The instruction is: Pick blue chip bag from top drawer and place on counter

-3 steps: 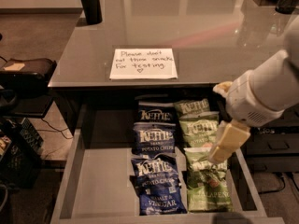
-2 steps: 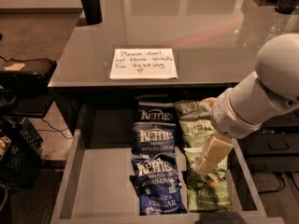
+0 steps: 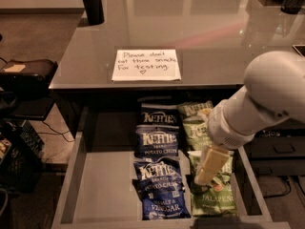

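Observation:
The blue chip bag (image 3: 161, 189) with "Salt & Vinegar" lettering lies flat at the front of the open top drawer (image 3: 102, 185), nearest the camera. Two other blue Kettle bags (image 3: 157, 130) lie behind it. My gripper (image 3: 209, 165) hangs from the white arm (image 3: 264, 101) over the green jalapeno bags (image 3: 212, 194), just right of the blue bag and above it. It holds nothing that I can see. The glossy grey counter (image 3: 190, 27) with the white handwritten note (image 3: 147, 64) lies behind the drawer.
A dark post (image 3: 91, 4) stands at the counter's back left. Dark boxes and cables (image 3: 21, 104) sit on the floor left of the drawer. The drawer's left half shows bare grey floor. More green bags (image 3: 195, 111) lie at the drawer's back right.
The arm has swung lower and to the left, bringing the gripper down over the front green bags, closer to the blue bag. The bags have not moved.

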{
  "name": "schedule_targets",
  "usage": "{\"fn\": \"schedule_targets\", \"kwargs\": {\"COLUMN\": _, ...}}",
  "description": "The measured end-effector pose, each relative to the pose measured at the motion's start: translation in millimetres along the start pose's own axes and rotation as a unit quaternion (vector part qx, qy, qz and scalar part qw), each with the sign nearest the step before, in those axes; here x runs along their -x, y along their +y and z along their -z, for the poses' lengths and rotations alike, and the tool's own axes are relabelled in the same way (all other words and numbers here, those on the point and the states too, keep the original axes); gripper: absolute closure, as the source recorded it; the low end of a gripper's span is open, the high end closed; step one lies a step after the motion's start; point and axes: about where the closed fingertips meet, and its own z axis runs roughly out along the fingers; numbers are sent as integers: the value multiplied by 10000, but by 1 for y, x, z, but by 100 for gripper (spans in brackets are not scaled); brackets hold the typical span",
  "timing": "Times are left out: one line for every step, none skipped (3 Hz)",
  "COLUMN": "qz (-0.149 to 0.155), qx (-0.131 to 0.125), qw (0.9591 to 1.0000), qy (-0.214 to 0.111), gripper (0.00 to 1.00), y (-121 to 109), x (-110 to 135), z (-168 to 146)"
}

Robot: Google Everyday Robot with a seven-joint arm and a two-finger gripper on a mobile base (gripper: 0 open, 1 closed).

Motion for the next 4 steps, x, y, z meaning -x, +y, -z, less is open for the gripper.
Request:
{"fn": "schedule_targets", "kwargs": {"qz": 105, "qx": 266, "qw": 9996, "qy": 42, "gripper": 0, "y": 10, "x": 1, "z": -46}}
{"fn": "schedule_targets", "kwargs": {"qz": 161, "qx": 554, "qw": 9983, "qy": 55, "gripper": 19, "y": 19, "x": 2, "z": -85}}
{"fn": "schedule_targets", "kwargs": {"qz": 224, "qx": 717, "qw": 9972, "qy": 25, "gripper": 43, "y": 22, "x": 9, "z": -108}}
{"fn": "schedule_targets", "kwargs": {"qz": 238, "qx": 814, "qw": 9964, "qy": -2, "gripper": 65, "y": 22, "x": 12, "z": -122}}
